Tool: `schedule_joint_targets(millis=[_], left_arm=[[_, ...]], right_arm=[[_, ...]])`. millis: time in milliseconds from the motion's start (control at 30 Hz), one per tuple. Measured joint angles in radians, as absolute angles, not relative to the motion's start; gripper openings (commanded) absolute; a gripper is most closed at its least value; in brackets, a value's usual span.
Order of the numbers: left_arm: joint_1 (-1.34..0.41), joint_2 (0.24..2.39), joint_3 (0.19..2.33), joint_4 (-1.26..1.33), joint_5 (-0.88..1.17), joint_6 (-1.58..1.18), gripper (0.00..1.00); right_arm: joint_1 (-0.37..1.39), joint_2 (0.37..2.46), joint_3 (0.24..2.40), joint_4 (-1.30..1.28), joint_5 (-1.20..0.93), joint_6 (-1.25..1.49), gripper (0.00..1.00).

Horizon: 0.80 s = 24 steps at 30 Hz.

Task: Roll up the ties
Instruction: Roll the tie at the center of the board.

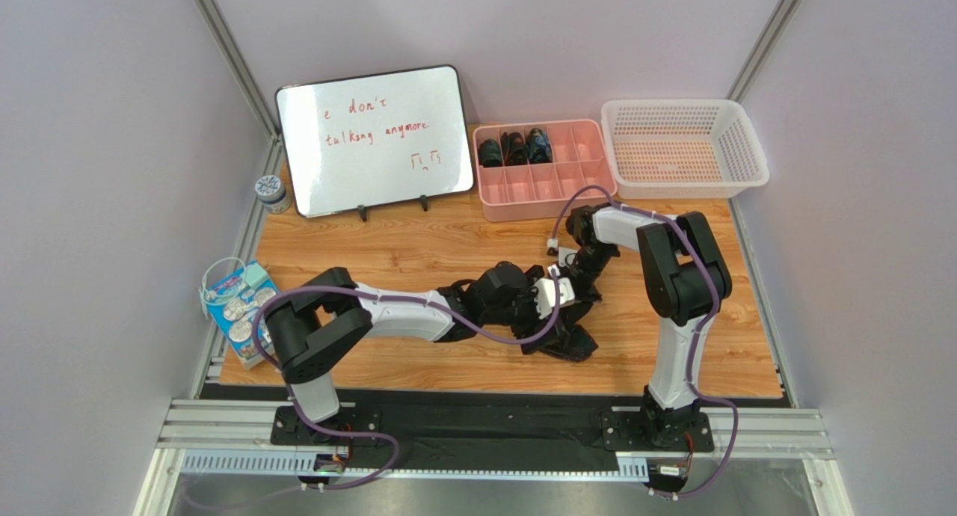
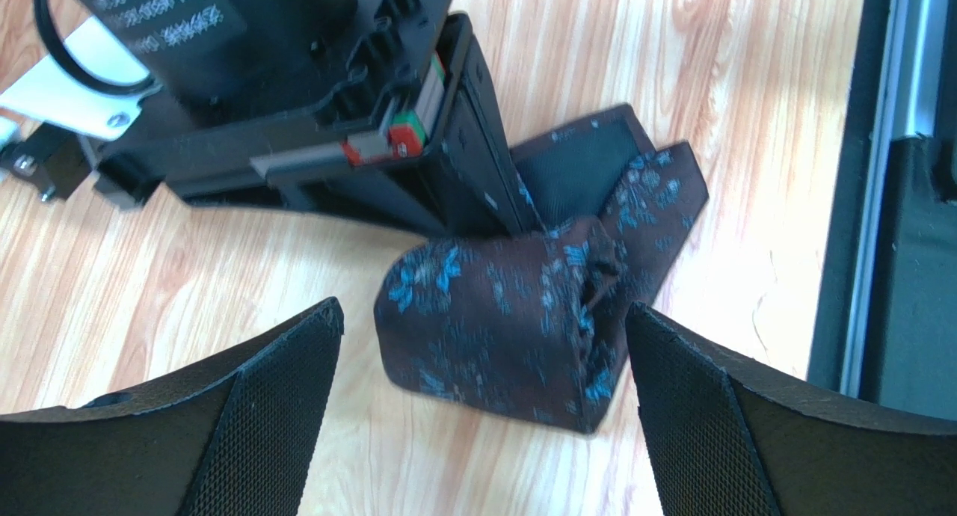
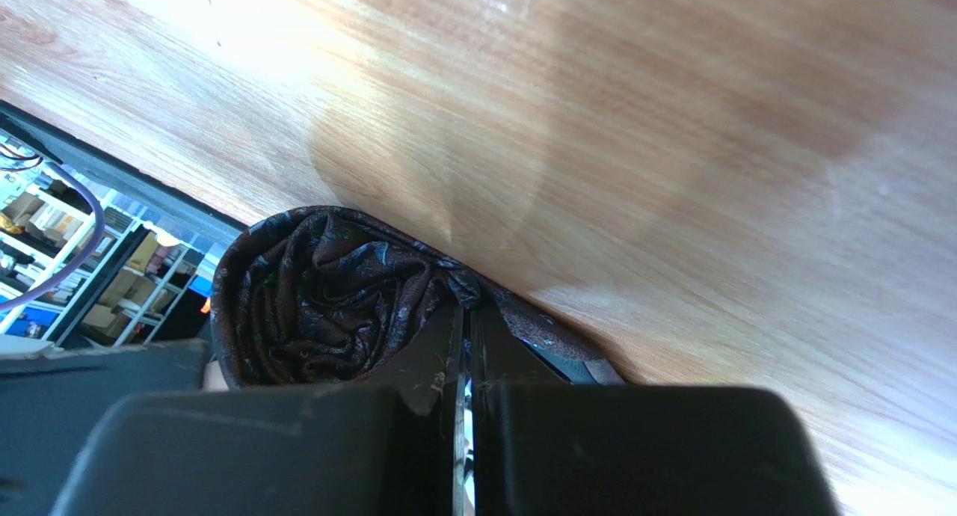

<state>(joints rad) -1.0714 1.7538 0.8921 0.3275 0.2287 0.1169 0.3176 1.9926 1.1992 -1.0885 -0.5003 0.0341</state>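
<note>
Tie [image 2: 506,325], dark with small blue flowers, lies partly rolled on the wooden table [image 1: 371,247], directly between the fingers of the left gripper [image 2: 483,314]. That gripper is spread wide, with one textured finger on each side of the roll, and neither touches the cloth. The lower parts of both fingers are cut off by the frame edge. Beyond the roll, on the side away from the left gripper, a flat pointed end of the tie sticks out with its plain lining showing.

The right gripper [image 3: 466,337] is closed tight and comes down onto the tie from the far side. In its own camera the spiral end of the coil sits just ahead and left of its tips. A strip of cloth runs into the seam between the fingers, so it appears pinched there, though the fingers hide how much is caught.

From above, both grippers and the tie merge into one dark clump that is hard to separate. Well beyond them is a pink tray [image 1: 550,209] holding three rolled ties [image 1: 515,149]. A white basket [image 1: 685,182] stands to its right and a whiteboard [image 1: 374,138] to its left
</note>
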Motion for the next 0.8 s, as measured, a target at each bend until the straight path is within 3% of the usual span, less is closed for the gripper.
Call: schedule_joint_targets(millis=[133, 300, 467, 533, 600, 667, 800], left_arm=[[-1.071, 1.806, 0.921, 0.338, 0.229, 0.118, 0.9], [-1.071, 1.884, 0.923, 0.348, 0.235, 0.125, 0.68], [-1.073, 1.888, 0.924, 0.364, 0.242, 0.134, 0.33], [-1.072, 1.889, 0.926, 0.366, 0.233, 0.137, 0.15], [-1.067, 1.893, 0.933, 0.367, 0.217, 0.138, 0.01], [-1.061, 1.898, 0.941, 0.368, 0.199, 0.138, 0.0], [-1.06, 1.9, 0.942, 0.37, 0.192, 0.136, 0.0]], right_arm=[[0.318, 1.992, 1.2, -1.089, -0.501, 0.033, 0.0], [0.322, 1.99, 1.205, -1.092, -0.499, 0.022, 0.0], [0.325, 1.99, 1.232, -1.087, -0.495, -0.006, 0.0], [0.326, 1.99, 1.257, -1.083, -0.487, -0.016, 0.0], [0.325, 1.99, 1.283, -1.084, -0.477, -0.026, 0.1], [0.312, 1.99, 1.319, -1.087, -0.471, -0.039, 0.17], [0.241, 1.983, 1.352, -1.084, -0.496, -0.047, 0.17]])
